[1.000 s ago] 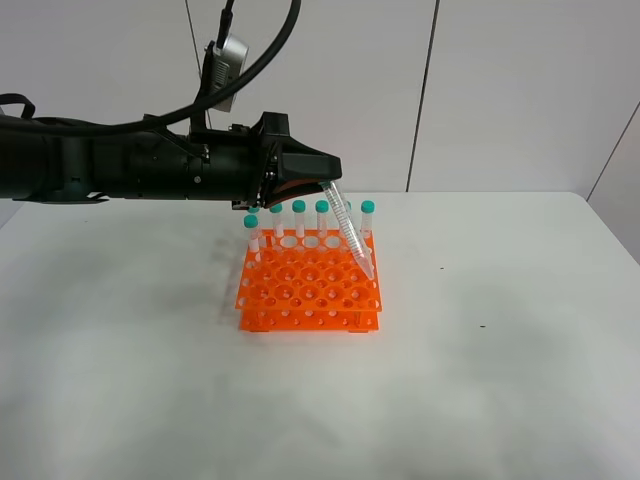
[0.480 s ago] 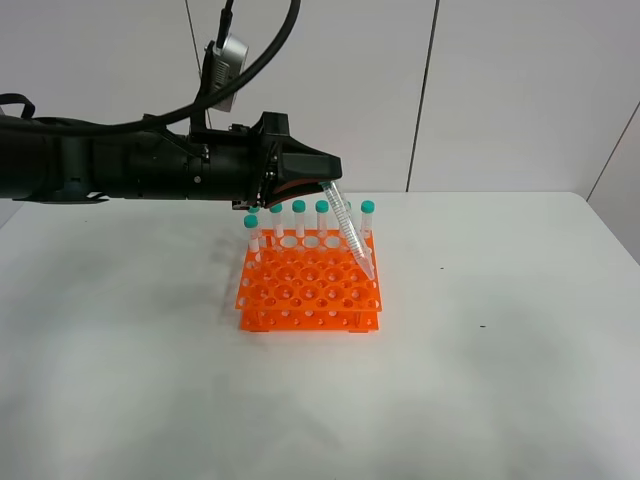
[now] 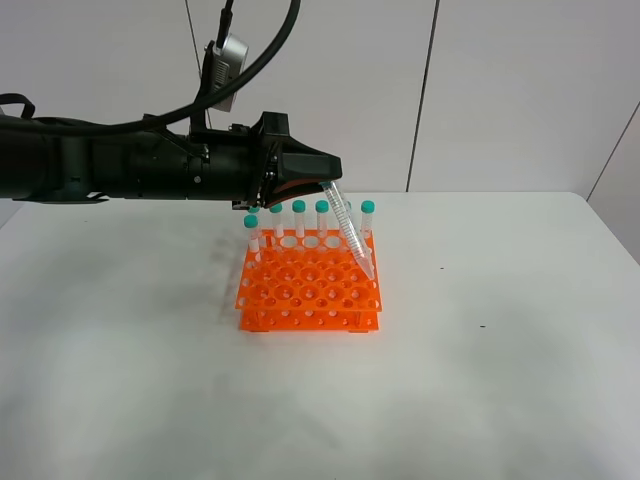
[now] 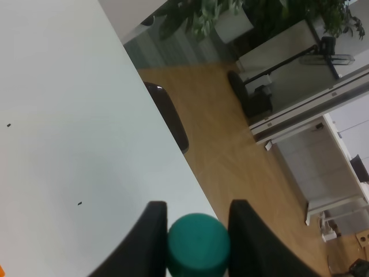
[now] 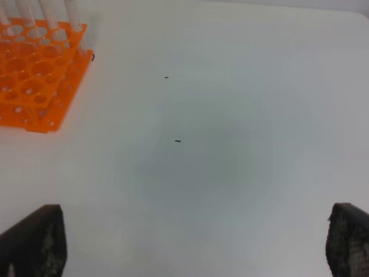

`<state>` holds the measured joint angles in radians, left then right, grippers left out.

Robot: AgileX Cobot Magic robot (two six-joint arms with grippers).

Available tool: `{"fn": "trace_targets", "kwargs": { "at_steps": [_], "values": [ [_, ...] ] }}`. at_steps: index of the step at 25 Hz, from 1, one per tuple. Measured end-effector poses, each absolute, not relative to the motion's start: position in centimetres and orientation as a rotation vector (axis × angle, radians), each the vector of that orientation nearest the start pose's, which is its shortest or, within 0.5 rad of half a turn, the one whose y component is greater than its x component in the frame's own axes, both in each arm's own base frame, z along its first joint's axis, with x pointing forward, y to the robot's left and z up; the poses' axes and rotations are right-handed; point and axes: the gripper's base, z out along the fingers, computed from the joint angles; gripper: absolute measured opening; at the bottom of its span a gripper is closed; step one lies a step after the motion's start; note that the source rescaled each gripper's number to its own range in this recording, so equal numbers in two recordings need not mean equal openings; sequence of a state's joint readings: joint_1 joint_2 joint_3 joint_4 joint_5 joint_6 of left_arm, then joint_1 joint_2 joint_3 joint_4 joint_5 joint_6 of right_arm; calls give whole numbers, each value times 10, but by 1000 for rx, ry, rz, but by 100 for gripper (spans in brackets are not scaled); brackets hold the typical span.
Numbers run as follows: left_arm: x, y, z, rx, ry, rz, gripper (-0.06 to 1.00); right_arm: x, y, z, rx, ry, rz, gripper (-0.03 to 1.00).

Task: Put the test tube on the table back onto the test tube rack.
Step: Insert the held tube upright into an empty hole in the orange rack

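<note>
Over the three-o'clock edge of the bright orange plastic rack (image 3: 300, 290), the left gripper (image 3: 327, 186) pinches the slim clear tube (image 3: 352, 238) by its teal cap (image 4: 199, 242), tip tilted down, seemingly to seat it in a hole; the right gripper (image 5: 193, 242) hangs spread and empty.

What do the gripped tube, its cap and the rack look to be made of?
The test tube: clear, likely plastic; background shows through it. Its cap: matte teal, probably plastic. The test tube rack: bright orange, evenly coloured, apparently moulded plastic.
</note>
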<state>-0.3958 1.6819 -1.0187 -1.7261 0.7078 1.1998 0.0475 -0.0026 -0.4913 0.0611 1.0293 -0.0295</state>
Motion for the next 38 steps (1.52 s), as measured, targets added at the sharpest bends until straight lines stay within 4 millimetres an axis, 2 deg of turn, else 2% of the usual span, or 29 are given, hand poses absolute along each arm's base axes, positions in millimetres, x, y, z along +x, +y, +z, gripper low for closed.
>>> {"fn": "trace_targets", "kwargs": {
  "at_steps": [5, 7, 12, 20, 24, 29, 32, 35, 38],
  "values": [
    [303, -191, 253, 305, 2128, -1312, 1, -3, 5, 278, -79, 2017, 84, 100],
    [301, -190, 259, 311, 2110, -1308, 1, -3, 5, 278, -79, 2017, 84, 100],
    [291, -180, 294, 302, 2014, -1225, 1, -3, 5, 278, -79, 2017, 93, 100],
    [268, -152, 344, 379, 1871, -862, 1, -3, 5, 278, -79, 2017, 93, 100],
    [259, -138, 357, 487, 1828, -617, 1, -3, 5, 278, -79, 2017, 93, 100],
    [254, -135, 355, 636, 1829, -359, 1, -3, 5, 278, -79, 2017, 93, 100],
    [250, -143, 350, 721, 1813, -248, 1, -3, 5, 278, -79, 2017, 93, 100],
    [248, -149, 348, 676, 1808, -263, 1, -3, 5, 278, -79, 2017, 93, 100],
    [254, -153, 342, 602, 1817, -303, 1, -3, 5, 278, -79, 2017, 93, 100]
  ]
}}
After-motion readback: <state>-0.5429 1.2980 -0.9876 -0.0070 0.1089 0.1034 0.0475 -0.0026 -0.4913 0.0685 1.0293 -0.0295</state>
